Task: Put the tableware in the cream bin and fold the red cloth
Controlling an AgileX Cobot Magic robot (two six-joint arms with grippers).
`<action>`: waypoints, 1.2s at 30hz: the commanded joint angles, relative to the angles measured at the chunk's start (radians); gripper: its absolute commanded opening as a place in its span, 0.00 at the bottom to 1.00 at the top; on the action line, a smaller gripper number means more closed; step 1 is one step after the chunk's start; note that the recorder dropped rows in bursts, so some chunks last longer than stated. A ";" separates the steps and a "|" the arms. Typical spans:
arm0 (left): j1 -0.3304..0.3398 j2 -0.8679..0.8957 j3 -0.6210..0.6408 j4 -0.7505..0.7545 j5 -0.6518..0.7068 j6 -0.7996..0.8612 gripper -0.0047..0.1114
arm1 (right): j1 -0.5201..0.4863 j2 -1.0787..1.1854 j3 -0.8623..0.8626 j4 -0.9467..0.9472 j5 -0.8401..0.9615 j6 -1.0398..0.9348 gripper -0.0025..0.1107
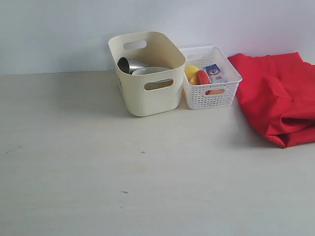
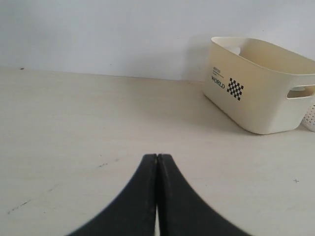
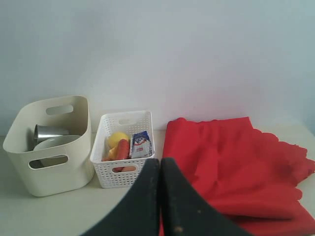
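Observation:
The cream bin (image 1: 147,78) stands at the back of the table, also seen in the left wrist view (image 2: 261,83) and the right wrist view (image 3: 51,147). Inside it lie a steel cup (image 1: 129,64) and a pale bowl (image 1: 150,72). The red cloth (image 1: 278,93) lies folded over at the right, its layers stacked (image 3: 236,167). My left gripper (image 2: 157,157) is shut on nothing above bare table, well short of the bin. My right gripper (image 3: 160,162) is shut, empty, in front of the cloth and the basket. Neither arm shows in the exterior view.
A white lattice basket (image 1: 210,78) sits between bin and cloth, holding a lemon (image 1: 191,72), a sausage-like orange item (image 1: 203,77) and a small carton (image 1: 214,73). A pale wall backs the table (image 1: 147,177).

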 commanded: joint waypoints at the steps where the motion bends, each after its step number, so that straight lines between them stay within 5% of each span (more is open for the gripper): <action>1: 0.001 -0.006 0.004 0.020 0.023 -0.023 0.04 | 0.002 -0.004 0.003 0.001 -0.006 -0.001 0.02; 36: 0.003 -0.006 0.004 0.024 0.094 -0.021 0.04 | 0.002 -0.004 0.003 0.001 -0.006 -0.001 0.02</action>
